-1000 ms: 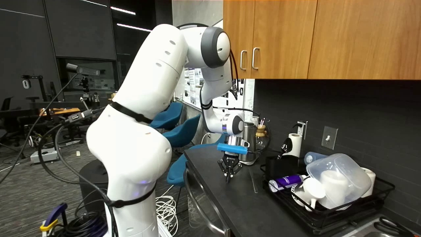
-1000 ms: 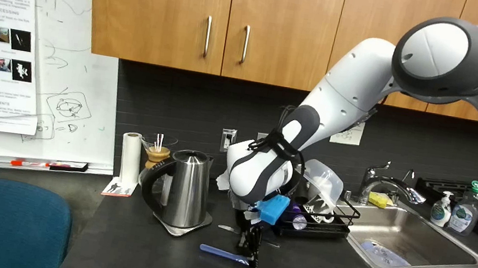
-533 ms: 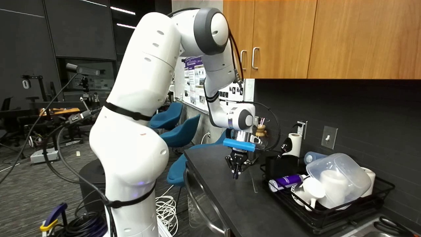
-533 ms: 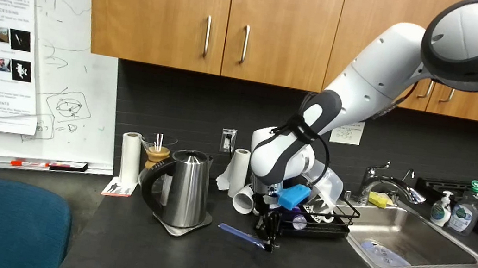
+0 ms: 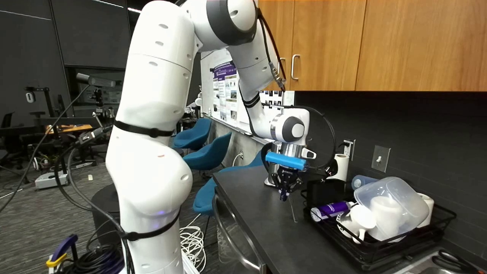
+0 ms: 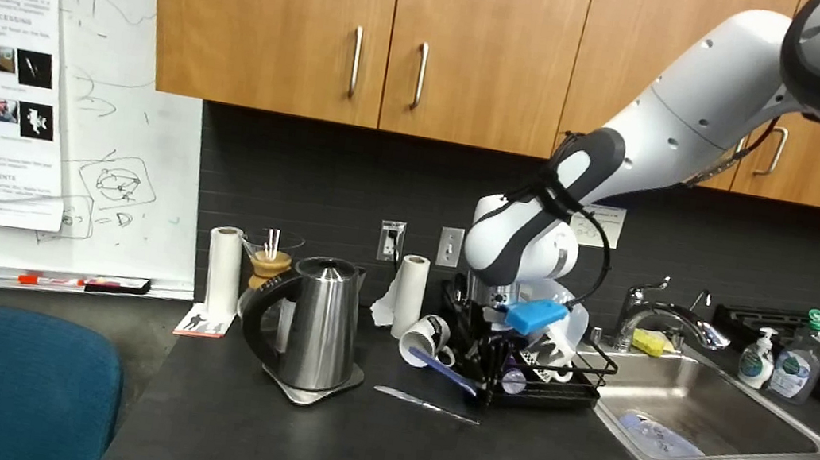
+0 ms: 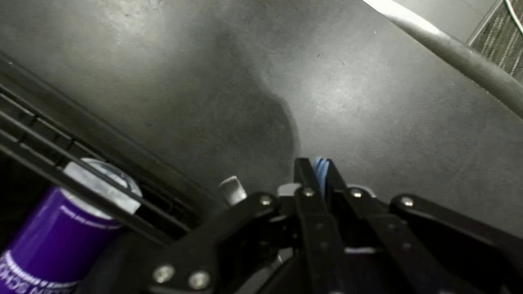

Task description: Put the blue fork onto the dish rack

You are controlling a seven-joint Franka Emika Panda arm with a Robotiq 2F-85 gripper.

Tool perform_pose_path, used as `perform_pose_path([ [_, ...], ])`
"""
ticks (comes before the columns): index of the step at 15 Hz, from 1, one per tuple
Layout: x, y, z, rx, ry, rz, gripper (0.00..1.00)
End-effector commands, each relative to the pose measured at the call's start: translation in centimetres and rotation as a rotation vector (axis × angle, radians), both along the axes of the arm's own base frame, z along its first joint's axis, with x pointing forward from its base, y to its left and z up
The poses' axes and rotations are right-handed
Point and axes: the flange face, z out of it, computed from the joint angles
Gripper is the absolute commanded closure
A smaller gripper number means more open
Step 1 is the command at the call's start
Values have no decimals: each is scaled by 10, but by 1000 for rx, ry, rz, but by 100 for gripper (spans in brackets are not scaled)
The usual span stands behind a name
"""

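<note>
Smooth dark countertop beneath slim blue fork in black tool.

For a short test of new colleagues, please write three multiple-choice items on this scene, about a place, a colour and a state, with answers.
1. Where is the purple-labelled bottle?
A) on the stove
B) in the dish rack
C) on the floor

2. What colour is the sponge by the tap?
A) yellow
B) pink
C) white

3. The gripper is:
A) open
B) shut on a mug
C) shut on the blue fork

1 B: both exterior views show it lying there.
2 A: plain in an exterior view.
3 C: the wrist view shows blue between its closed tips.
</note>
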Motion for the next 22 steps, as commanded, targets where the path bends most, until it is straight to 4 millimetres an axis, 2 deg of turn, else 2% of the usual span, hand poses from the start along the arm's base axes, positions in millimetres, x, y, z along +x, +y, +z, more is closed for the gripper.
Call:
perform_pose_path([
  [1, -9, -12, 50, -5, -101, -34, 98],
  [5, -7, -27, 94, -22, -192, -71, 98],
  [8, -9, -39, 108, -30, -222, -107, 98],
  [11, -15, -47, 105, -32, -216, -141, 98],
  [16, -27, -59, 79, -28, -172, -201, 98],
  [22, -44, -89, 63, -24, -133, -282, 98],
])
